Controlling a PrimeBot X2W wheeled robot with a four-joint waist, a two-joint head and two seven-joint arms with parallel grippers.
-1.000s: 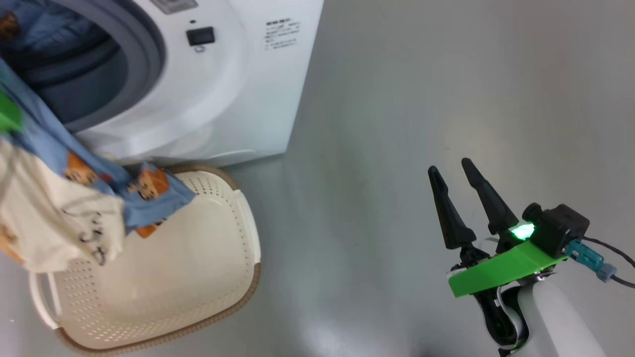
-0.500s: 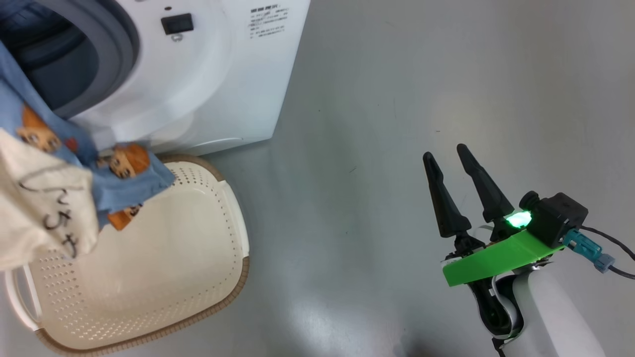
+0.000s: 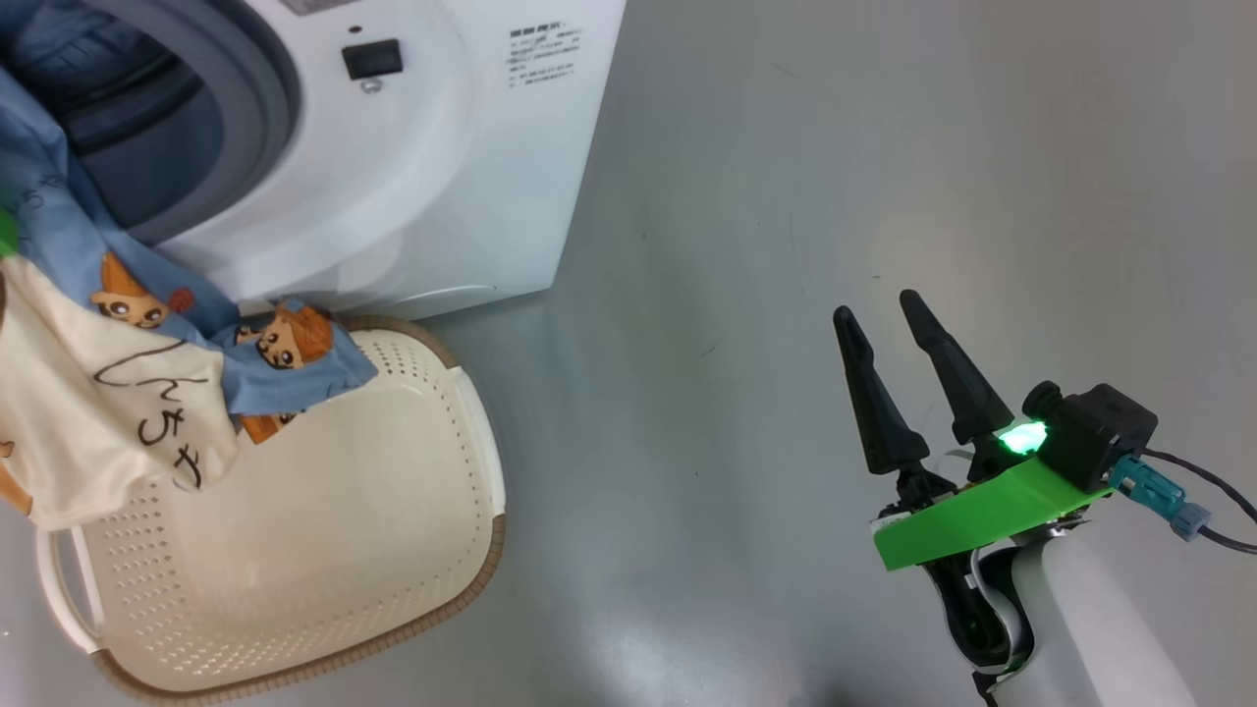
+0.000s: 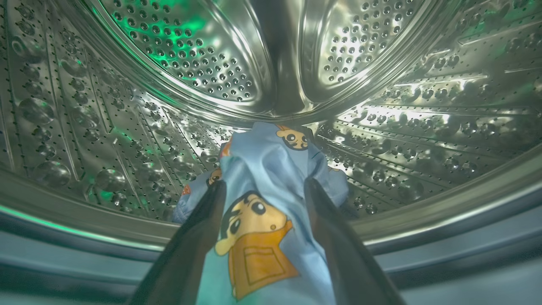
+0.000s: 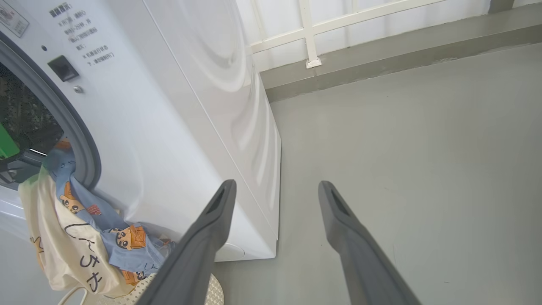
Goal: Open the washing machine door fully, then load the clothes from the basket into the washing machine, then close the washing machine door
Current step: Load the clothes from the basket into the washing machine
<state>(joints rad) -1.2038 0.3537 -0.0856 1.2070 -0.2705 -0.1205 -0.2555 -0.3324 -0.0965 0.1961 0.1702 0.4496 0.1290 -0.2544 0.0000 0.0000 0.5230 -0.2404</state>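
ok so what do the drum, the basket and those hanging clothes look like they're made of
The drum looks like polished stainless steel: it mirrors light and is punched with small holes. The basket seems to be moulded plastic, smooth cream with perforated walls; its brown rim looks woven, possibly also plastic. The clothes are soft matt fabric, perhaps cotton: they fold and drape limply.

The right gripper [image 5: 276, 183] stands with its two dark grey fingers spread wide and nothing between them, pointing over the bare grey floor [image 5: 402, 148] beside the white washing machine [image 5: 169, 127]. From the machine's opening, ringed by a grey gasket [image 5: 82, 144], the clothes [image 5: 76, 212] spill over the lower rim: light blue fabric with orange cartoon prints and a cream piece with dark handwriting. They hang down to the perforated basket [image 5: 216, 295] at the bottom edge.
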